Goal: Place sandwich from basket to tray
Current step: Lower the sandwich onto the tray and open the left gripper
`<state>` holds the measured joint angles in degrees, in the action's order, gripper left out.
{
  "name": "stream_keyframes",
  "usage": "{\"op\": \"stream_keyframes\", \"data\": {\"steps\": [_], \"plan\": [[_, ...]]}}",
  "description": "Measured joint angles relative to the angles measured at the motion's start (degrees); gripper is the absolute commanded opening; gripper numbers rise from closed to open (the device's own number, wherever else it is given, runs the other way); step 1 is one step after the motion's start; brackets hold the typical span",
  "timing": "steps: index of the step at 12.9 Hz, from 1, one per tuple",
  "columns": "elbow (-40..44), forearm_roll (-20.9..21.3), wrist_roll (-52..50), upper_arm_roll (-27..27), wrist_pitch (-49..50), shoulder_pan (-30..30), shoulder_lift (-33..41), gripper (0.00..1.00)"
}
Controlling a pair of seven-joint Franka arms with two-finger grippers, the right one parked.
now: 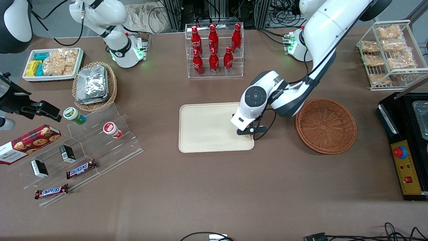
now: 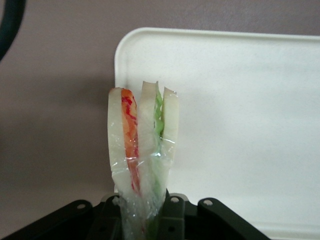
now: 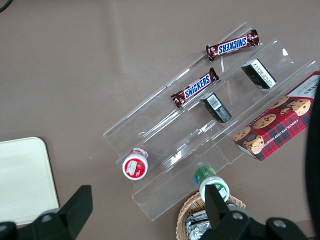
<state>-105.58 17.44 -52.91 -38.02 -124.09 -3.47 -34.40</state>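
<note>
My left gripper (image 1: 248,133) hangs low over the cream tray (image 1: 207,129), at the corner nearest the reddish-brown wicker basket (image 1: 326,125). In the left wrist view the gripper (image 2: 145,212) is shut on the clear-wrapped sandwich (image 2: 142,135), pinching its narrow end. The wedge stands on edge, showing pale bread slices with an orange-red layer and a green layer. It points out over the tray (image 2: 240,100) just inside the rim, partly over the brown table. The basket shows nothing inside. From the front the arm's wrist hides nearly all of the sandwich.
A clear rack of red cola bottles (image 1: 214,50) stands farther from the front camera than the tray. A tan basket of foil packets (image 1: 93,85) and acrylic steps with snacks (image 1: 83,147) lie toward the parked arm's end. A wire rack (image 1: 389,53) and a control box (image 1: 406,167) sit past the basket.
</note>
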Motion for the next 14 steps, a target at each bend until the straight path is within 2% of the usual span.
{"op": "stream_keyframes", "data": {"steps": [3, 4, 5, 6, 14], "plan": [[0.08, 2.86, -0.10, 0.05, -1.62, 0.03, -3.43, 0.00], [0.10, 3.05, -0.24, 0.04, -2.12, 0.03, -3.76, 0.04], [0.10, 3.22, -0.53, 0.04, -2.23, 0.03, -3.85, 0.56], [0.14, 3.46, -0.96, 0.04, -2.25, 0.03, -3.85, 0.99], [0.41, 3.89, -3.23, 0.02, -2.27, 0.03, -3.85, 1.00]]}}
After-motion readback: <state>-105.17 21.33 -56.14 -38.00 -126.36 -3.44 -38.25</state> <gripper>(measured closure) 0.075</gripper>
